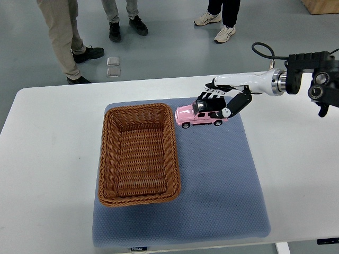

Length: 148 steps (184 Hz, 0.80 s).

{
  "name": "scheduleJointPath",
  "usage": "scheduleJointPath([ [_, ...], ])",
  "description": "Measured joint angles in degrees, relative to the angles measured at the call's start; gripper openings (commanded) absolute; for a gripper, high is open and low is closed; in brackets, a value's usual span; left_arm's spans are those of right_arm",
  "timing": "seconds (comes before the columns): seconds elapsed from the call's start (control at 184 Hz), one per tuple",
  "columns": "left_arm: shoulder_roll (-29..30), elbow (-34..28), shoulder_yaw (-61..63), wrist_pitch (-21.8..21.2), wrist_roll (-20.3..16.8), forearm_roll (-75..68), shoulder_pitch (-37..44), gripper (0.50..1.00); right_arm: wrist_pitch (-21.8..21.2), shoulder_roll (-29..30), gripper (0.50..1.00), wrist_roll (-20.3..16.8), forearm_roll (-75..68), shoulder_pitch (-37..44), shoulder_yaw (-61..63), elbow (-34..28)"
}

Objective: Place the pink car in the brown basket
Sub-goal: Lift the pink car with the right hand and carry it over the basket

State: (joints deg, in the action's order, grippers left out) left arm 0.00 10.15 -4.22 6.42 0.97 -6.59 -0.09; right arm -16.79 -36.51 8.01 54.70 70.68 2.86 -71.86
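The right hand (221, 101) reaches in from the table's right edge, its dark fingers (211, 96) curled down over the roof of the pink car (199, 116) and the thumb pressed to the car's rear end. It looks closed on the car, though whether the grip is firm cannot be told from above. The left hand is not seen.

The car hangs well up in the air, over the far part of the blue mat (222, 185), just beside the far right corner of the basket (139, 153). Its nose points at the basket rim. The basket is empty and lies along the mat's left side. The mat lies on the white table (47, 159). Beyond the table's far edge stand people's legs and shoes (79, 53).

Risks, as I judge them: the grip takes only the roof and tail, so the car may tilt nose down or slip out when carried. If it travels low, its nose or wheels may catch the woven rim and push the light basket across the mat. Let go too near the rim, it may roll back out.
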Motion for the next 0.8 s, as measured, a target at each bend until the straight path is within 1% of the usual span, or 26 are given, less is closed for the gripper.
scheduleJointPath([
  [0.293, 0.00, 0.19, 0.00, 0.00, 0.00, 0.00, 0.00, 1.000, 0.64, 9.80, 0.500, -0.18, -0.23, 1.29, -0.80, 4.49],
  [0.802, 0.00, 0.40, 0.00, 0.26, 0.00, 0.00, 0.00, 1.000, 3.12, 24.30, 0.500, -0.19, -0.21, 1.00, -1.81, 13.99],
])
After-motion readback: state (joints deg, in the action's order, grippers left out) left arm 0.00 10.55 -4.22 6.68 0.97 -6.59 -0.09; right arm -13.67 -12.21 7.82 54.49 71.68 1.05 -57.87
